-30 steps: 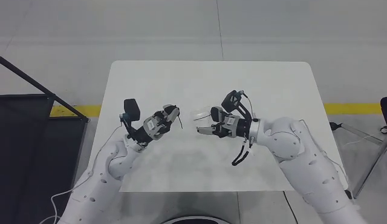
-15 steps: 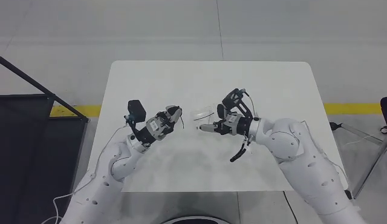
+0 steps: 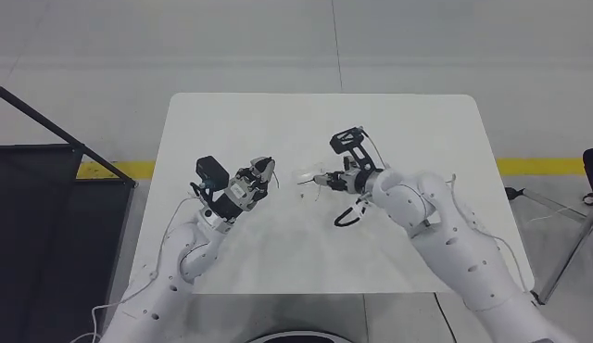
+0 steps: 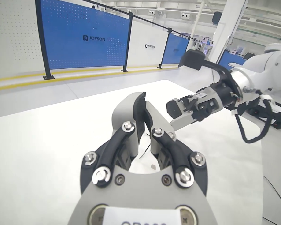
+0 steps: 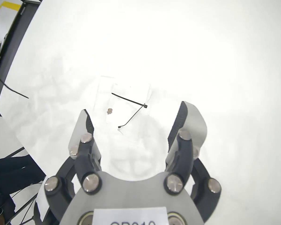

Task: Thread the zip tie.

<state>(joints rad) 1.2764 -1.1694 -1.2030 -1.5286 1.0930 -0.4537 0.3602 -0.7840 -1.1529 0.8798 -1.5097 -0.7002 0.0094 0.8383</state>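
The right fingers [image 5: 134, 108] hang wide open over the zip tie [image 5: 128, 99] on the counter [image 5: 201, 47]. The left fingers [image 4: 143, 108] pinch a thin black tie [image 4: 144, 152].

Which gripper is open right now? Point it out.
The right gripper: its jaws stand wide apart over the zip tie lying on the table. The left gripper is pinched shut on a thin black strip.
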